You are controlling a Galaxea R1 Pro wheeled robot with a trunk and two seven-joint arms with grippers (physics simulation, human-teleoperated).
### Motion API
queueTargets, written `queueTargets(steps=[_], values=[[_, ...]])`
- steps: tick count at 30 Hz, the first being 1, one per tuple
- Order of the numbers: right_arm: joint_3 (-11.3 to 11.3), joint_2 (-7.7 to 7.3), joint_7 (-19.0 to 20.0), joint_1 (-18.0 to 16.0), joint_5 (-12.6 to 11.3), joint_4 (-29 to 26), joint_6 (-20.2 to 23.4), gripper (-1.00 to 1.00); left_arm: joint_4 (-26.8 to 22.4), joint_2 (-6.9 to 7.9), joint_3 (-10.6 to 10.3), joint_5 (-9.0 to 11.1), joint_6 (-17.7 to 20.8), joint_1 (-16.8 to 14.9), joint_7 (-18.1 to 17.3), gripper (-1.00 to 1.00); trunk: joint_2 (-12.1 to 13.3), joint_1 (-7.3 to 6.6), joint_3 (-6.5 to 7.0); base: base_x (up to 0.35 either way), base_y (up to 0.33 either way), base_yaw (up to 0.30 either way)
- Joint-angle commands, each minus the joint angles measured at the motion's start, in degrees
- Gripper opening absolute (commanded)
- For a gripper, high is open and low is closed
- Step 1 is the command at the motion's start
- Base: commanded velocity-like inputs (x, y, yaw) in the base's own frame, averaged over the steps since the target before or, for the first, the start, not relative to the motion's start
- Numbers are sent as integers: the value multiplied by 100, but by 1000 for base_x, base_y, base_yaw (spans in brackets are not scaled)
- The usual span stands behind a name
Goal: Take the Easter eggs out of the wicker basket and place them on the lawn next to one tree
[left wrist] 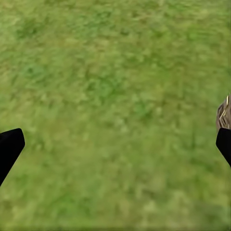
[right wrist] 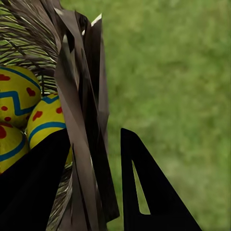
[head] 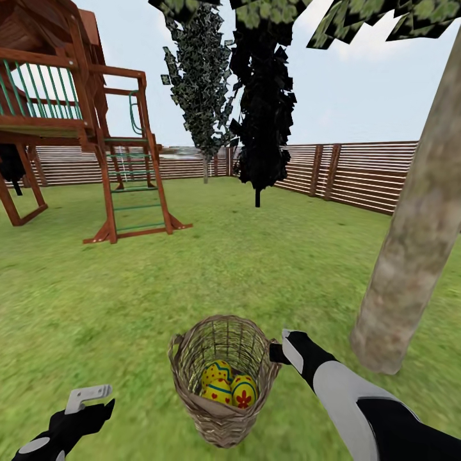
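Observation:
The wicker basket [head: 221, 432] hangs above the lawn [head: 256, 269] just in front of me, holding the three Easter eggs [head: 218, 371] [head: 243, 392] [head: 216, 392]. My right gripper [head: 278, 351] is at the basket's right rim. In the right wrist view its fingers [right wrist: 94, 132] straddle the basket wall [right wrist: 84, 96], one inside beside the eggs [right wrist: 17, 94] [right wrist: 45, 120], one outside, shut on it. My left gripper [head: 89, 400] hangs open over grass, left of the basket; its wrist view [left wrist: 118, 139] shows the fingers wide apart. The tree's thick grey-beige trunk [head: 416, 243] leans just right of the basket.
A wooden playset [head: 83, 128] with a ladder stands at the back left. A near-black tree [head: 262, 115] and a slim grey-green tree [head: 202, 96] rise before the brown slatted fence [head: 358, 173]. Grass stretches between basket and playset.

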Motion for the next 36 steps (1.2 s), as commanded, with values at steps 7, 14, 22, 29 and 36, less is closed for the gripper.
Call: queueTargets(steps=[7, 14, 22, 29, 36], values=[[-52, 5, -36, -3, -101, -14, 10, -100, -1, 0, 6, -2, 27, 0, -22, 100, -285, 154, -131, 0, 0, 0], [-52, 5, -36, -3, -100, -14, 10, -100, -4, 0, 6, -2, 27, 0, -26, 100, -566, 308, -256, 0, 0, 0], [-52, 5, -36, -3, -98, -14, 10, -100, -9, 0, 6, -2, 27, 0, -26, 100, -887, 484, -400, 0, 0, 0], [-52, 5, -36, -3, -101, -14, 10, -100, -9, 0, 6, -2, 27, 0, -26, 100, -1167, 637, -526, 0, 0, 0], [-52, 5, -36, -3, -101, -14, 10, -100, -9, 0, 6, -2, 27, 0, -26, 100, -1448, 791, -651, 0, 0, 0]])
